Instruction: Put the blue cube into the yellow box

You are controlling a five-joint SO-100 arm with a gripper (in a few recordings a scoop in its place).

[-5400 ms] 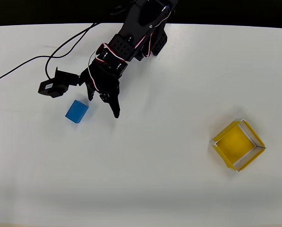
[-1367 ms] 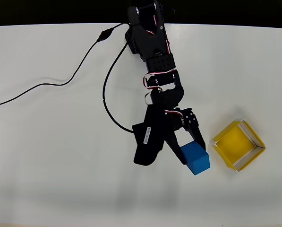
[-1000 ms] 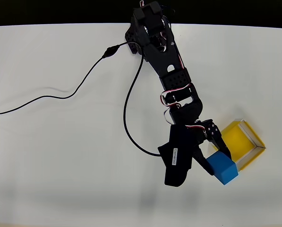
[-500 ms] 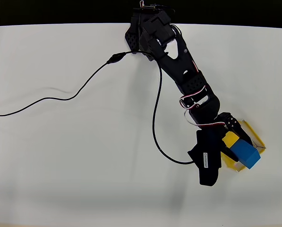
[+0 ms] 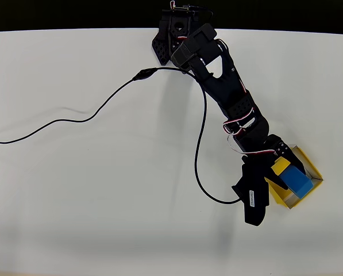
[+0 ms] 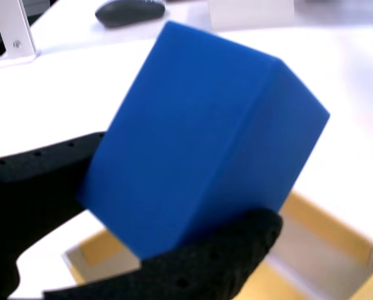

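The blue cube (image 5: 298,183) hangs over the open top of the yellow box (image 5: 311,168) at the table's right side in the overhead view. My gripper (image 5: 290,179) is shut on the cube, with the black arm stretching down from the back edge. In the wrist view the blue cube (image 6: 205,131) sits tilted, pinched between my black fingers (image 6: 223,262), and my gripper (image 6: 174,194) holds it just above the yellow box (image 6: 327,228), whose yellow inside and pale rim show beneath. Part of the box is hidden under the cube and wrist.
A black cable (image 5: 102,106) snakes from the arm's base (image 5: 180,31) across the white table (image 5: 102,218) to the left edge and loops near the gripper. In the wrist view a dark rounded object (image 6: 130,9) and a white stand (image 6: 14,31) sit far behind.
My gripper picked the cube up at the left and carried it rightward across the table to above the box; in the last half second it shifted slightly further over the box.
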